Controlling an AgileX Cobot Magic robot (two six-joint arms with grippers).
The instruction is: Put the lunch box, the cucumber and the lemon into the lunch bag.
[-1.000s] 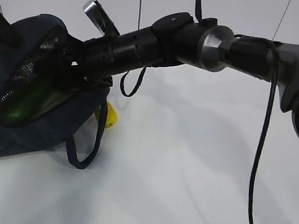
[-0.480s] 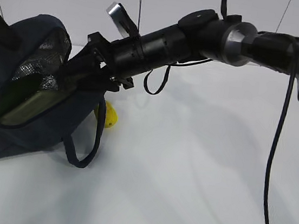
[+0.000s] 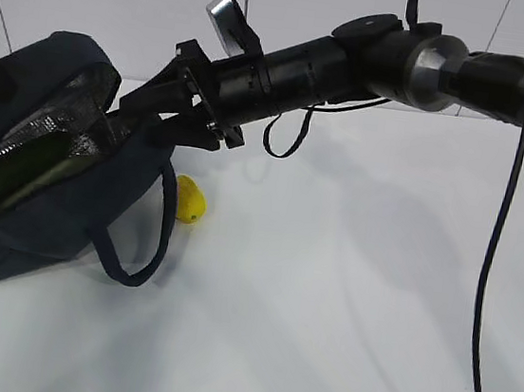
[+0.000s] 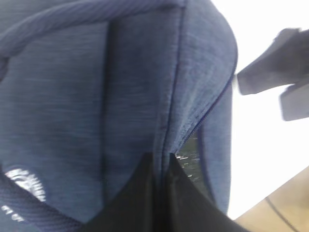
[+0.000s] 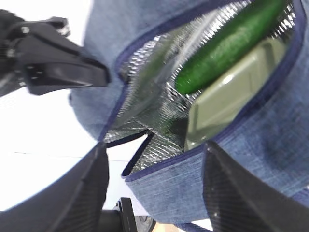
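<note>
The navy lunch bag (image 3: 49,218) stands upright at the left, its mouth open and its silvery lining showing. Inside it, the dark green cucumber (image 5: 227,43) rests on the pale green lid of the lunch box (image 5: 231,96). The yellow lemon (image 3: 190,200) sits on the table just right of the bag, beside a loop handle. My right gripper (image 3: 136,112) hovers open and empty at the bag's mouth, its fingers (image 5: 96,183) straddling the rim without gripping it. My left gripper (image 4: 161,162) is shut on the bag's top fabric and holds it up.
The white table (image 3: 325,309) stretches to the right and front of the bag. My right arm (image 3: 355,59) reaches across it from the right, with a black cable (image 3: 491,281) hanging down. A white wall stands behind.
My right gripper has drawn back up and to the right out of the bag, leaving the cucumber inside. The bag has shifted slightly left.
</note>
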